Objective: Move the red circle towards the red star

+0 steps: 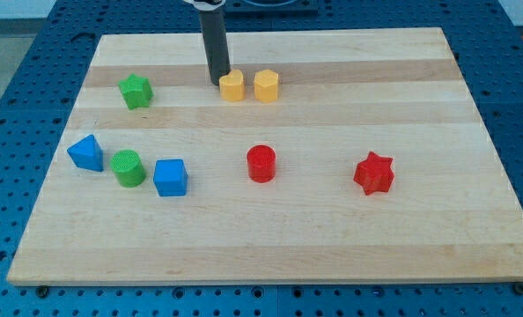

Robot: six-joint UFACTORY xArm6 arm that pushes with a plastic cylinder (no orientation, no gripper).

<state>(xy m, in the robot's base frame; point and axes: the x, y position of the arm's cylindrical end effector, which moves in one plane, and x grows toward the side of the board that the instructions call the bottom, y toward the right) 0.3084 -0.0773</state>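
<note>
The red circle (261,164) stands near the middle of the wooden board (270,246). The red star (373,173) lies to its right, well apart from it. My tip (217,83) is near the view's top, just left of a yellow block (232,86) and about touching it. The tip is well above and left of the red circle.
A second yellow block (266,85) sits right of the first. A green star (136,91) is at the upper left. A blue block (86,152), a green circle (128,168) and a blue cube (170,177) sit in a row at the left.
</note>
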